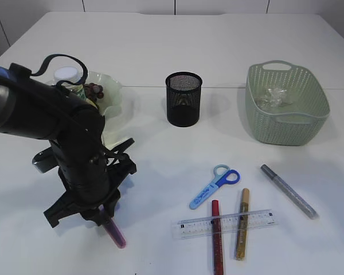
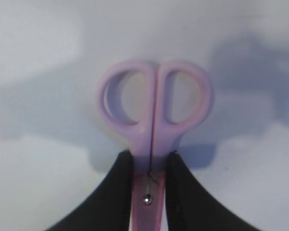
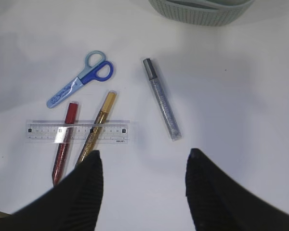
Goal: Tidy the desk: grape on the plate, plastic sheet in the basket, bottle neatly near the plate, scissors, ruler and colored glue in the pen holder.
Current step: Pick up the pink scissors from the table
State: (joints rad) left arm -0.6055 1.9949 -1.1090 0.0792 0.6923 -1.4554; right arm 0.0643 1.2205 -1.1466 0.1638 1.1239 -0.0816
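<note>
The left claw (image 2: 149, 192) was clamped on a pair of pink scissors (image 2: 154, 115), its two black fingers (image 2: 116, 192) pressing the shank just below the handle loops near the pivot screw. In the exterior view the scissors' tip pointed down at the bench (image 1: 160, 34) near its front left corner, below the claw.

The right claw (image 3: 142, 187) stood with its fingers well apart and nothing between them, hovering over the bench's front right part.

Below it lay a clear ruler (image 3: 77, 132) across a red glue pen (image 3: 65, 142) and a gold glue pen (image 3: 97, 127). A pair of blue scissors (image 3: 79, 80) lay just beyond them, and a silver glue pen (image 3: 162, 98) lay apart to the right.

Further back, the black mesh pen holder (image 1: 183, 98) stood near the middle of the bench. The green basket (image 1: 286, 103) sat toward the right edge with a crumpled plastic sheet (image 1: 274, 97) inside. Toward the left edge, behind the left arm, a pale plate (image 1: 112, 94) held grapes (image 1: 94, 90), with a white-capped bottle (image 1: 67, 74) beside it, partly hidden.
</note>
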